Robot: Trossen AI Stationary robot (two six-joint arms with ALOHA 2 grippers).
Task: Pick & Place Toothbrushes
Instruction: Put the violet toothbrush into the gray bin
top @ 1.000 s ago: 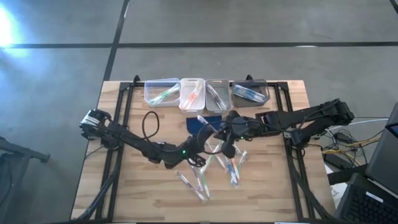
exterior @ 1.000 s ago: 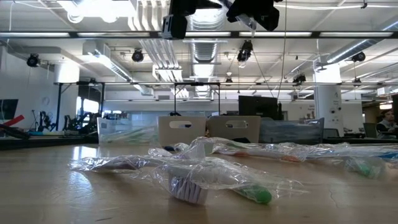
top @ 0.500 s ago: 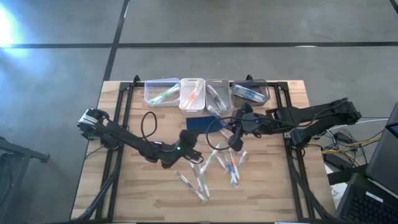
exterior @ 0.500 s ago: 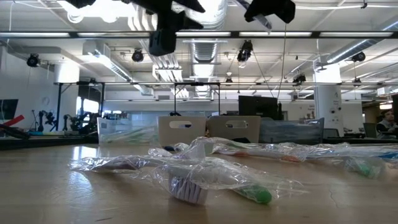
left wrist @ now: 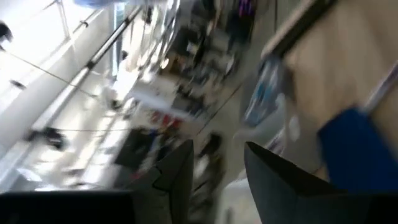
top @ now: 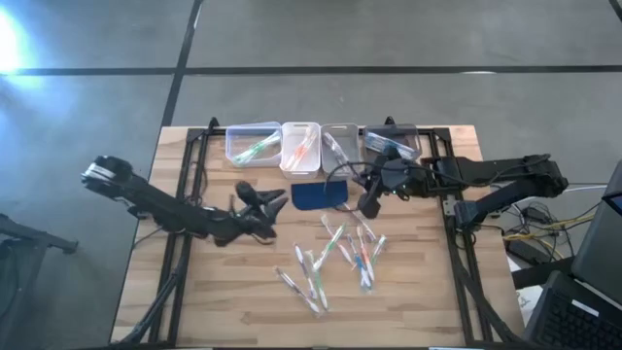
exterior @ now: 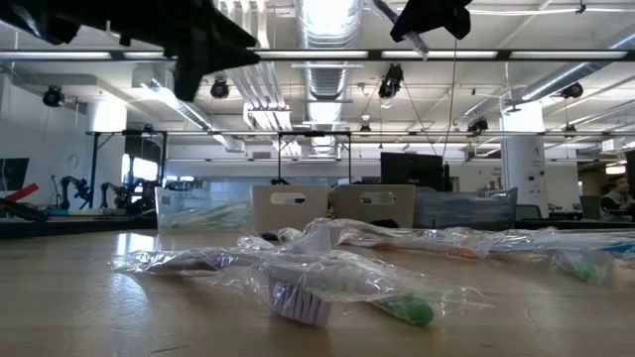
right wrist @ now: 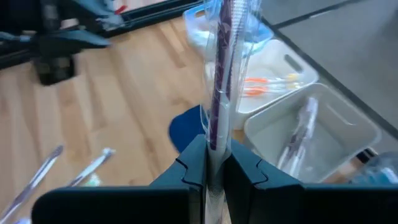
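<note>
Just near the far row of bins (top: 322, 146), my right gripper (right wrist: 213, 163) pinches a wrapped toothbrush (right wrist: 221, 74) upright, my left gripper (top: 264, 202) hangs half-open and empty left of the blue pad (top: 319, 194), and the slippery wrapper could slide free before release.

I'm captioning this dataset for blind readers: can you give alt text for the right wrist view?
The right claw is shut on a wrapped toothbrush with a purplish handle, held above the wooden table. Beyond it are a dark blue pad and bins holding more toothbrushes.
</note>
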